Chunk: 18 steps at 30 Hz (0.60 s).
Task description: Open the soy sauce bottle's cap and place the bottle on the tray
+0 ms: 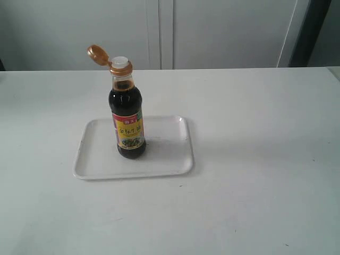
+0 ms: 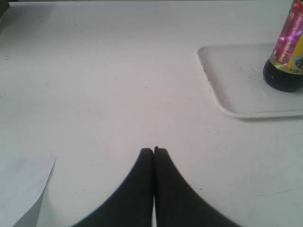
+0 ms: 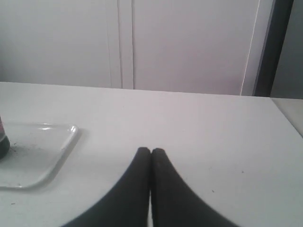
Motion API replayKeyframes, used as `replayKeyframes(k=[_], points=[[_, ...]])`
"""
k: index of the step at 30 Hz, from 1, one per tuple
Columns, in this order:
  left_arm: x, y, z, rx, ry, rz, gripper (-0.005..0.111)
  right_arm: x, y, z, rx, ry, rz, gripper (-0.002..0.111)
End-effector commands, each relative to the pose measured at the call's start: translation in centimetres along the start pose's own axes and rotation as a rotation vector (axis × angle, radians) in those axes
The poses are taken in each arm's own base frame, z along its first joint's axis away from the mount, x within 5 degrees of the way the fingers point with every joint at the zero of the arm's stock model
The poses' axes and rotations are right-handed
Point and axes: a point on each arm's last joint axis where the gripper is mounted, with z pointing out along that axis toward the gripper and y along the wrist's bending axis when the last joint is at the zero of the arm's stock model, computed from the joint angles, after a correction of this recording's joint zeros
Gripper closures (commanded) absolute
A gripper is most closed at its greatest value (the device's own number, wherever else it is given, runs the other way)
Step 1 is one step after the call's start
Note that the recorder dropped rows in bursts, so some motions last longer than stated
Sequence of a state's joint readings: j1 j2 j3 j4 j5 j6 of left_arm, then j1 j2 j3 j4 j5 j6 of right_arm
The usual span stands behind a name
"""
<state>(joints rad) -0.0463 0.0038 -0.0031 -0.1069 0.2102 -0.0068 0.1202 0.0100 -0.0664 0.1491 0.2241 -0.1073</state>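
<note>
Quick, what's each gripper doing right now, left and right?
Left gripper: closed, holding nothing.
Right gripper: closed, holding nothing.

Soft, even daylight fills the room, a little cool and flat, so the white table (image 1: 255,159) looks pale grey with no hard glare in the exterior view. The soy sauce bottle (image 1: 127,119) throws only a faint, diffuse shadow to the right across the tray (image 1: 170,159), with another dim band beyond the tray's right rim. The exterior picture is slightly soft and grainy. In the left wrist view the tabletop is brighter, almost washed out at centre, and the bottle's label at the upper right edge goes pinkish and blurred. In the right wrist view a small highlight glints on the tray's rim (image 3: 45,126).
</note>
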Motion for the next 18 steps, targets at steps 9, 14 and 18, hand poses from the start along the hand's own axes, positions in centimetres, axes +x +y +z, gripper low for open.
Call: replayKeyframes(k=[9,14,18], points=[[0.1,0.0,0.0,0.002,-0.003,-0.013,0.107,1.9,-0.2,0.4,0.017,0.032,-0.016,0.108],[0.1,0.0,0.0,0.002,-0.003,-0.013,0.107,2.1,-0.2,0.4,0.017,0.047,-0.018,0.108],[0.1,0.0,0.0,0.002,-0.003,-0.013,0.107,2.4,-0.3,0.3,0.025,0.082,-0.024,0.108]])
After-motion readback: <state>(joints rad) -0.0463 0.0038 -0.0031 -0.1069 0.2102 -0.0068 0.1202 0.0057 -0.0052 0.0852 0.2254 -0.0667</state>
